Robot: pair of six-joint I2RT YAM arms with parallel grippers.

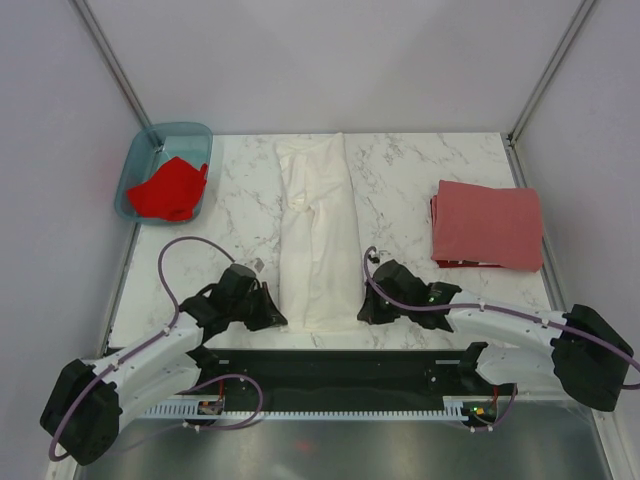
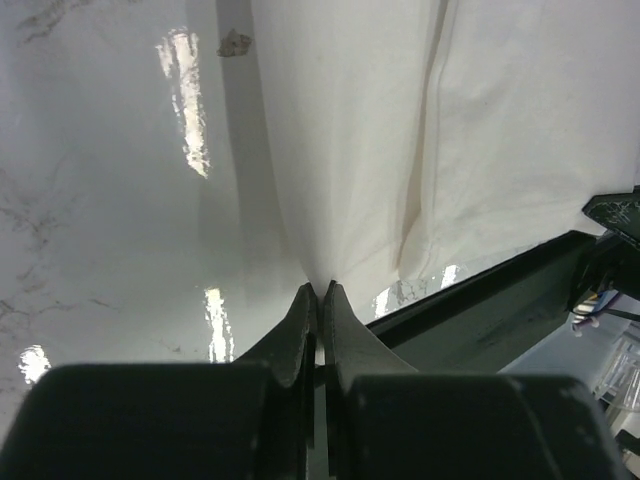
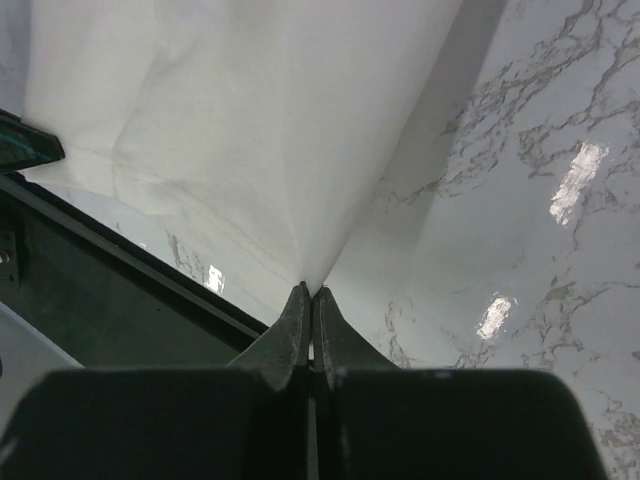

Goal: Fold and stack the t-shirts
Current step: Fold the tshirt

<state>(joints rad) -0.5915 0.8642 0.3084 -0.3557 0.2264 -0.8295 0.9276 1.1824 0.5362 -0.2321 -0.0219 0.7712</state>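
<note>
A white t-shirt [image 1: 318, 235] lies folded into a long narrow strip down the middle of the marble table, its print hidden. My left gripper [image 1: 277, 318] is shut on the strip's near left corner [image 2: 320, 282], and the white cloth [image 2: 400, 130] spreads away from its tips. My right gripper [image 1: 363, 311] is shut on the near right corner [image 3: 311, 286] of the same white cloth [image 3: 250, 130]. A dull brick-red t-shirt [image 1: 487, 225] lies folded at the right. A bright red t-shirt [image 1: 168, 189] sits crumpled in the tub.
The translucent teal plastic tub [image 1: 196, 133] stands at the back left corner. A black rail [image 1: 350, 370] runs along the table's near edge just on the near side of both grippers. Grey walls close in the back and sides.
</note>
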